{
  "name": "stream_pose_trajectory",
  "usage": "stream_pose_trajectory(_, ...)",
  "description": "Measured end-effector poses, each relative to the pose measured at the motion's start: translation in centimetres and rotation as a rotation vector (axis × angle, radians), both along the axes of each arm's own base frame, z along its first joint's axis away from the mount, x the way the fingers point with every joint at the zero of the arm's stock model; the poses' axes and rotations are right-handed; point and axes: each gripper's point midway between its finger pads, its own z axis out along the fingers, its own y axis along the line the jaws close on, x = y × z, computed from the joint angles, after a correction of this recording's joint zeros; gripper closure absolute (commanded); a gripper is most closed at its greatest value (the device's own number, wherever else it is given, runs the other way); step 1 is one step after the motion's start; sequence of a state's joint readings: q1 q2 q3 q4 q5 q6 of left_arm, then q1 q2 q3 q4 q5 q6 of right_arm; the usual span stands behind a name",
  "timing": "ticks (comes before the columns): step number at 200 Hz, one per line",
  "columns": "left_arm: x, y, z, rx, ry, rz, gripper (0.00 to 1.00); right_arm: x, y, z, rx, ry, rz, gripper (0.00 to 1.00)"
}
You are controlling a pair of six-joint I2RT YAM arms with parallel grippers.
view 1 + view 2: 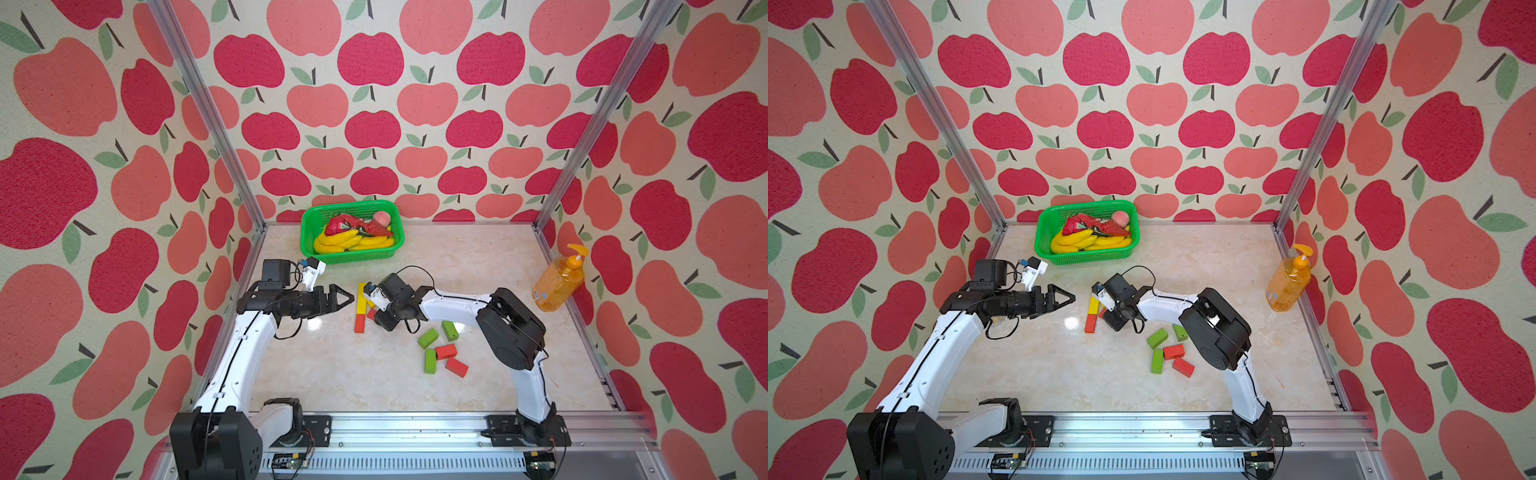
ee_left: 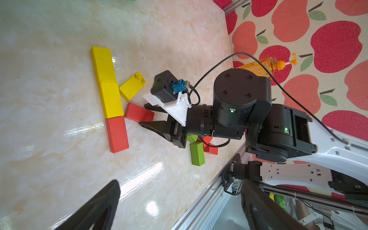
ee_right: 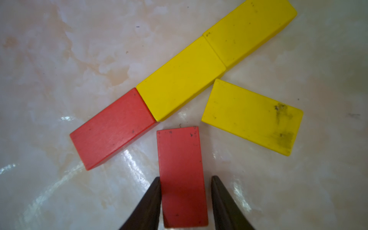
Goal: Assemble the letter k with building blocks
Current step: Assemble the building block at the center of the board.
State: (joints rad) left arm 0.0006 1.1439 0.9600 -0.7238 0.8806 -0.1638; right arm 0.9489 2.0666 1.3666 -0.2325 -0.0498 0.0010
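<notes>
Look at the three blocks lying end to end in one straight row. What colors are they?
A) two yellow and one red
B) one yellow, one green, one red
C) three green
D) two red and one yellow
A: in the right wrist view the row is the end yellow block, the middle yellow block, then the red end block, each touching the next.

Three yellow blocks point(image 3: 252, 116), four red blocks point(image 3: 113, 127), three green blocks point(image 1: 428, 338), one green basket point(image 1: 304, 232), one orange soap bottle point(image 1: 555, 286).
</notes>
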Motion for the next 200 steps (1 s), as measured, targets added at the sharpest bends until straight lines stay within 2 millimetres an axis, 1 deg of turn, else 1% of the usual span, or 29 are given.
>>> stream_pose_trajectory(45, 0.02, 0.05, 0.0, 0.0, 0.0, 0.002, 0.02, 0.0, -0.01, -0.01, -0.002, 0.002, 0.0, 0.59)
stream_pose_trajectory(68, 0.03, 0.07, -0.01, 0.0, 0.0, 0.003, 0.02, 0.02, 0.03, 0.0, -0.004, 0.003, -0.001, 0.6)
stream_pose_trajectory(75, 0.03, 0.07, -0.01, 0.0, 0.0, 0.003, 0.02, 0.02, 0.04, -0.02, -0.004, 0.005, -0.001, 0.59)
stream_pose_trajectory(85, 0.03, 0.07, -0.01, 0.0, 0.0, 0.003, 0.02, 0.02, 0.07, -0.01, -0.003, 0.007, -0.003, 0.54)
stream_pose_trajectory(92, 0.03, 0.07, -0.01, 0.0, 0.0, 0.003, 0.02, -0.02, 0.12, 0.0, -0.002, 0.009, -0.002, 0.53)
stream_pose_trajectory(117, 0.03, 0.07, -0.01, 0.0, 0.0, 0.003, 0.02, -0.15, 0.27, 0.03, -0.002, 0.009, 0.001, 0.52)
stream_pose_trajectory(131, 0.03, 0.07, -0.01, 0.0, 0.0, 0.003, 0.02, -0.17, 0.27, 0.03, -0.002, 0.01, 0.001, 0.55)
stream_pose_trajectory(145, 0.02, 0.07, -0.03, 0.0, 0.001, 0.003, 0.02, -0.16, 0.28, 0.03, -0.002, 0.009, 0.001, 0.6)
stream_pose_trajectory(158, 0.02, 0.07, -0.03, 0.0, 0.001, 0.003, 0.02, -0.18, 0.27, -0.01, -0.003, 0.011, 0.001, 0.62)
stream_pose_trajectory(200, 0.02, 0.07, -0.02, 0.0, 0.001, 0.002, 0.02, -0.23, 0.32, -0.03, -0.003, 0.011, 0.002, 0.62)
